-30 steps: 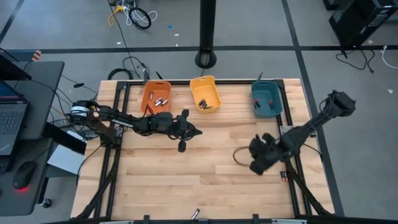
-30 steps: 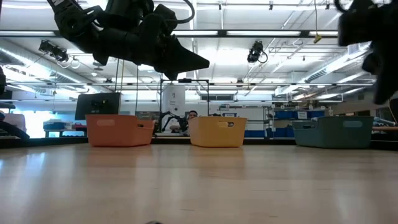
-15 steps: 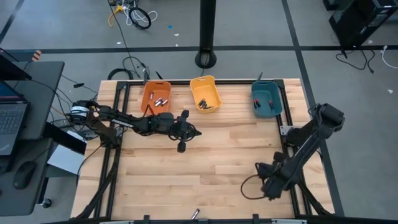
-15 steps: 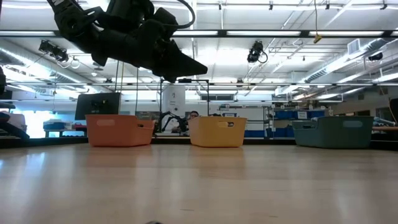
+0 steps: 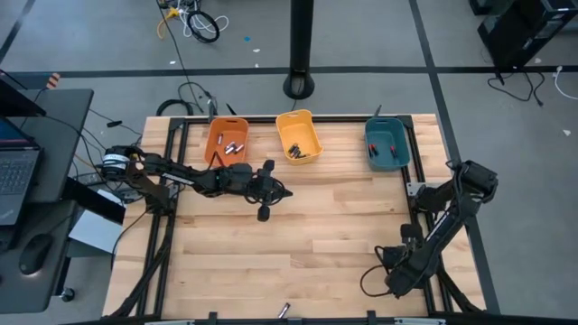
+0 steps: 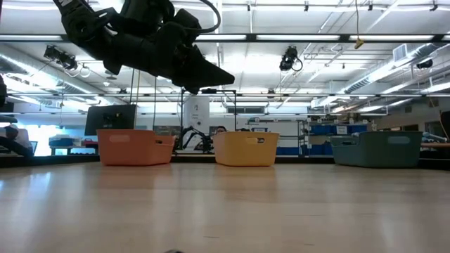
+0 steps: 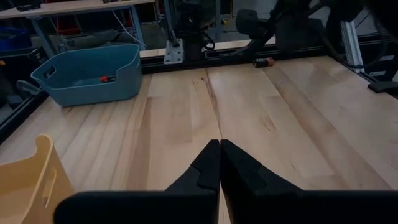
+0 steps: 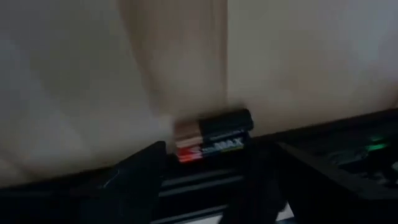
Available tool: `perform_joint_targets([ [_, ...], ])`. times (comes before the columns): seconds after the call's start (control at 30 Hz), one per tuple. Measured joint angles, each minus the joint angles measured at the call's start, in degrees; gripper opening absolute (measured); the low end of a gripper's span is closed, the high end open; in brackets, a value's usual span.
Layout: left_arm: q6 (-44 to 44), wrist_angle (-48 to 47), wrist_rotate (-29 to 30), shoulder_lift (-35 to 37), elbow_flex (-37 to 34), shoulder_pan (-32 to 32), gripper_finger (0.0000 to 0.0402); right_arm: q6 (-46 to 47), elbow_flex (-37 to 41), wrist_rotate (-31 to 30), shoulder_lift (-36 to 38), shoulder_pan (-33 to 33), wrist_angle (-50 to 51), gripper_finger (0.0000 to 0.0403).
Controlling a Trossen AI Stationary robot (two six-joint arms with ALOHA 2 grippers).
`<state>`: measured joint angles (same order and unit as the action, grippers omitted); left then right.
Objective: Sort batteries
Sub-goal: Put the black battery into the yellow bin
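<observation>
Right wrist view shows the right pincer (image 8: pixel 211 171) with its fingers apart, either side of a black-and-copper battery (image 8: pixel 214 135) lying at the desk's (image 5: pixel 298 235) right edge by the frame rail. The step in hand looks like the pick-up approach: next, the fingers should settle around the cell and close. Its label seems to read "MAX", though blur hides the rest. Left pincer (image 7: pixel 219 163) is together, empty, hovering mid-desk near the orange bin (image 5: pixel 227 143). Other batteries already lie in the yellow bin (image 5: pixel 298 135) and teal bin (image 5: pixel 387 143).
</observation>
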<state>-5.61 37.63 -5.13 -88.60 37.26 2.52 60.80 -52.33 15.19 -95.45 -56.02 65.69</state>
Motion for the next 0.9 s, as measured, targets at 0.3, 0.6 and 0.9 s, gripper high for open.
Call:
perform_joint_targets([
  [0.3,-0.04,-2.14,-0.02,0.00,0.00,0.00,0.0016,-5.51,4.53,-0.71,0.08,-0.38,-7.50,0.0304],
  [0.6,0.17,-2.78,0.08,0.00,0.00,-0.02,0.0016,-6.77,5.98,-1.04,0.48,-0.34,-10.11,0.0300],
  [0.9,0.22,-2.78,0.22,0.00,0.00,-0.02,0.0016,-4.34,6.11,-0.51,0.77,0.47,-11.01,0.0246],
])
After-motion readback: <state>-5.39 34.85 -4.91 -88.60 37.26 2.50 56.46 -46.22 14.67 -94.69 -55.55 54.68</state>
